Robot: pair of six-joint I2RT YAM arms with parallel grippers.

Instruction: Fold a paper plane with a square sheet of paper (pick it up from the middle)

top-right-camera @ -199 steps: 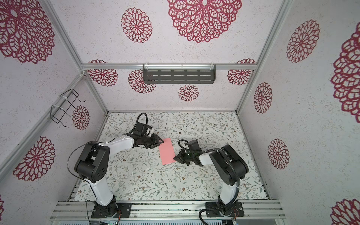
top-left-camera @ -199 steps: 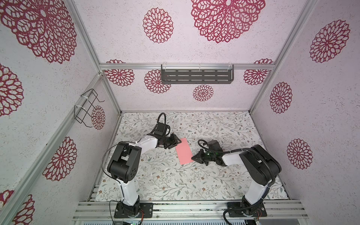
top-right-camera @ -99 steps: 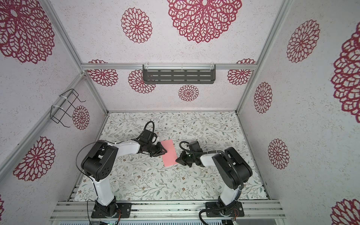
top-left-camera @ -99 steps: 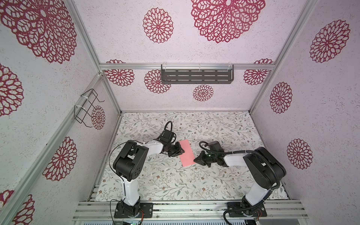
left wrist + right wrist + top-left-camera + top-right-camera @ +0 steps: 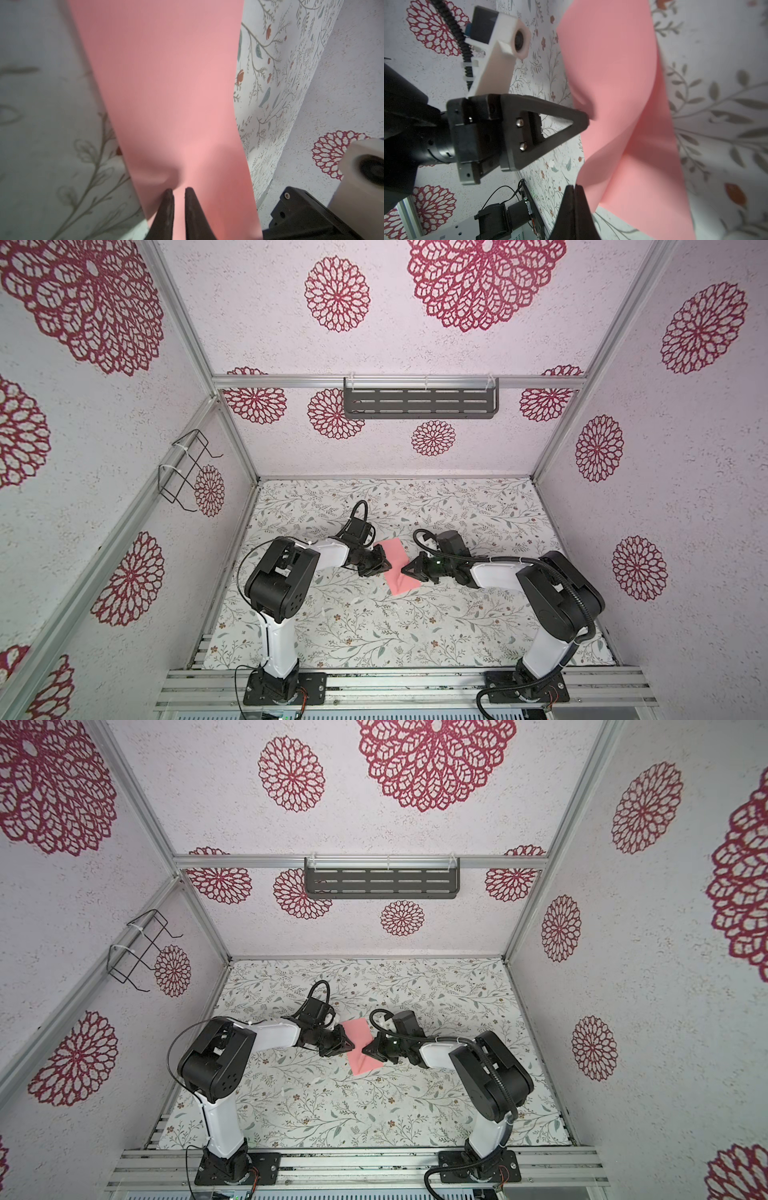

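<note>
The salmon-pink square sheet of paper [image 5: 395, 562] [image 5: 360, 1048] lies mid-table between both grippers, wavy and partly lifted off the mat. My left gripper [image 5: 383, 566] [image 5: 348, 1046] is at its left edge. In the left wrist view its jaws [image 5: 179, 189] stand almost together over the paper [image 5: 166, 93], which puckers at the tips. My right gripper [image 5: 408, 571] [image 5: 368, 1050] [image 5: 575, 186] is shut on the opposite edge of the paper [image 5: 623, 104], which curls up from its tips. The left gripper's triangular fingers [image 5: 560, 128] press into the sheet's far side.
A floral mat [image 5: 374, 626] covers the table. A dark slotted shelf [image 5: 419, 402] hangs on the back wall and a wire basket [image 5: 187, 468] on the left wall. The right arm's wrist parts [image 5: 301, 214] sit close beside the paper.
My left gripper has come down onto the paper's left edge, and its jaws have narrowed. The sheet has buckled more. The right gripper has stayed shut on its edge.
</note>
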